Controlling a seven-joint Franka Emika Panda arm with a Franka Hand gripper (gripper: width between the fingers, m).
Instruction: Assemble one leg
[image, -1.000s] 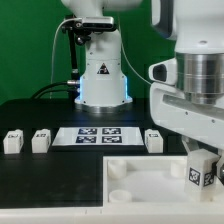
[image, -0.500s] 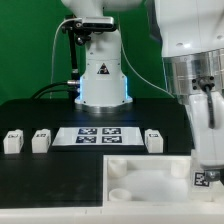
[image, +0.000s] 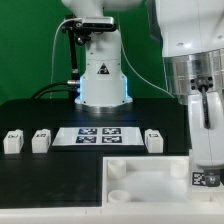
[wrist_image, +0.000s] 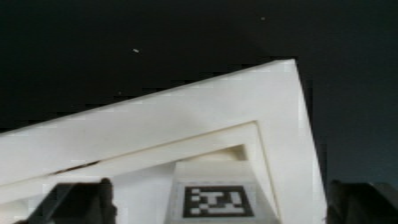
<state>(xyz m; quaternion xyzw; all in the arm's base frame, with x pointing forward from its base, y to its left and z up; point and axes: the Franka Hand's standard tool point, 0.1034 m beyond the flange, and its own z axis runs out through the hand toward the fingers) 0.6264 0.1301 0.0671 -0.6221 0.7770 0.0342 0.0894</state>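
Note:
A leg (image: 205, 179), a small white post with a black-and-white tag, stands upright at the right corner of the large white tray (image: 150, 172). My gripper (image: 206, 166) hangs right above it. In the wrist view the leg's tag (wrist_image: 217, 201) lies midway between my two dark fingers (wrist_image: 80, 200), which stand wide apart with white gaps on both sides of the leg. The gripper (wrist_image: 222, 200) is open and holds nothing. Three more legs lie on the black table: two at the exterior view's left (image: 12, 140) (image: 41, 141) and one right of the marker board (image: 153, 140).
The marker board (image: 98, 135) lies flat behind the tray. The robot base (image: 103, 75) with cables stands at the back. The tray's left corner socket (image: 119, 172) shows as a round hole.
My wrist has turned and the hand has let go of the leg it held. The leg stays at the tray's right corner. My gripper opened in the last two seconds.

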